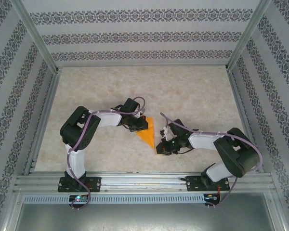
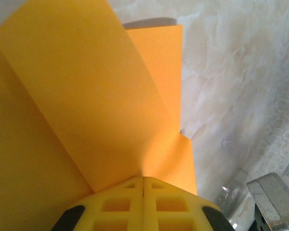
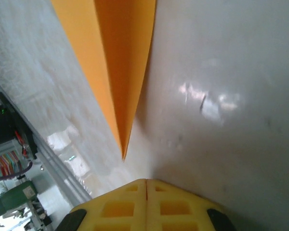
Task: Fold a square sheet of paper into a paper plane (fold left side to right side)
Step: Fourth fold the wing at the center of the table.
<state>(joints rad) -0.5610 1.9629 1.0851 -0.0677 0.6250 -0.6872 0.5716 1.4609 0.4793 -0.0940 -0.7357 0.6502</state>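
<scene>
The orange sheet of paper [image 1: 147,135] lies mid-table, folded into a pointed wedge with its tip toward the near edge. My left gripper [image 1: 137,126] sits over the wedge's wide left part. In the left wrist view its yellow jaws [image 2: 143,178] are shut, tips against the paper [image 2: 86,96] where a raised flap meets the flat layer. I cannot tell whether paper is pinched between them. My right gripper [image 1: 160,146] hovers just right of the tip. Its jaws [image 3: 146,181] are shut with nothing between them, and the paper's point [image 3: 123,153] ends a little ahead of them.
The pale marbled tabletop [image 1: 192,101] is boxed in by patterned walls [image 1: 135,33] and aluminium rails [image 1: 144,180] along the near edge. A metal frame corner [image 2: 275,197] shows at the left wrist view's lower right. Cables and hardware [image 3: 9,144] sit beyond the table edge.
</scene>
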